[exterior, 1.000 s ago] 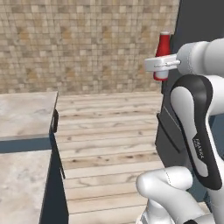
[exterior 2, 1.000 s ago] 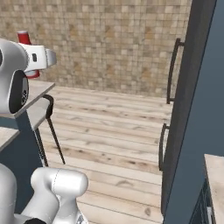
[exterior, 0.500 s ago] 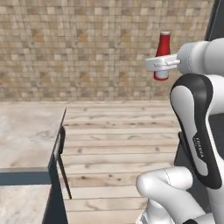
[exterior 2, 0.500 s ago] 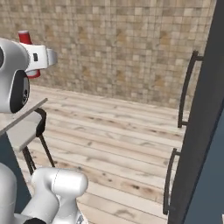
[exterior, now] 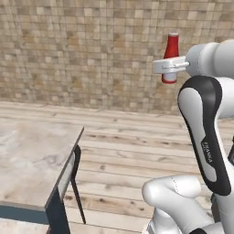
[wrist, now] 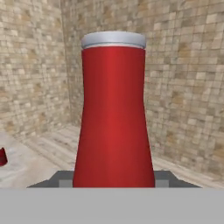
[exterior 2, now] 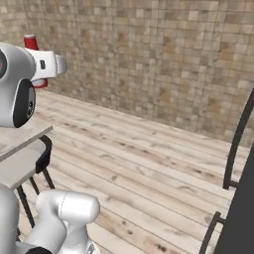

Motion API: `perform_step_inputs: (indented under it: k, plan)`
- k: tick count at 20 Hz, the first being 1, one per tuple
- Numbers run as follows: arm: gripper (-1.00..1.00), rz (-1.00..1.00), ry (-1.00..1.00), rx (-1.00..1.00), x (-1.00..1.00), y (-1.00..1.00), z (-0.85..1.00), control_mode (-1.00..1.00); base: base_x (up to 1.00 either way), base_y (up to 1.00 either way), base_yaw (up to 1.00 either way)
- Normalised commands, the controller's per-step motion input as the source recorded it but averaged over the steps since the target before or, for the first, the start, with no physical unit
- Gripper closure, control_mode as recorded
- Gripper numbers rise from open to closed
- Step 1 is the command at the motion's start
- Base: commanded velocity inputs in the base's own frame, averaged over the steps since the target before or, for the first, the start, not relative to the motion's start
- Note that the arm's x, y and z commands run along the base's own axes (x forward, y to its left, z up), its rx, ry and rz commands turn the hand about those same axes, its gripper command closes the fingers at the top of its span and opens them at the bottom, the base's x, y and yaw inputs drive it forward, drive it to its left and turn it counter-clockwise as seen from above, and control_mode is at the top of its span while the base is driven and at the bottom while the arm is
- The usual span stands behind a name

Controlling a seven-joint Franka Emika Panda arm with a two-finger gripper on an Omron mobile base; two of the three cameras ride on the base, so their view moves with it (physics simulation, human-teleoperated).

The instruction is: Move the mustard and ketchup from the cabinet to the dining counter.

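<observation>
The gripper (exterior: 170, 67) holds the ketchup (exterior: 171, 49) upright, high in the air, past the counter (exterior: 32, 164) corner.

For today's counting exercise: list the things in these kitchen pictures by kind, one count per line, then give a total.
Ketchup bottles: 1, held upright in the gripper
Counters: 1
Stools: 1
Door handles: 2
Total: 5

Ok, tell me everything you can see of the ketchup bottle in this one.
The ketchup bottle is slim, red and smooth like plastic, narrowing upward to a pale grey cap. It stands upright, held high in the air by the gripper, which clamps its lower body. Nothing else touches it. Behind it is the tiled stone wall; the beige counter lies lower and off to one side.
</observation>
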Motion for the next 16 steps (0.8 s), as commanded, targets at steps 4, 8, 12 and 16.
perform_step_inputs:
  k: [4, 8, 12, 16]
  plan:
    - [1.0, 0.0, 0.0, 0.0, 0.0, 0.0, 0.0, 1.0, 0.56, 0.0, 0.66]
    - [1.0, 0.0, 0.0, 0.0, 0.0, 0.0, 0.0, 1.0, 0.49, -0.01, 0.71]
    - [1.0, 0.0, 0.0, 0.0, 0.0, 0.0, 0.0, 1.0, 0.44, -0.01, 0.74]
    - [1.0, 0.0, 0.0, 0.0, 0.0, 0.0, 0.0, 1.0, 0.42, -0.04, 0.68]
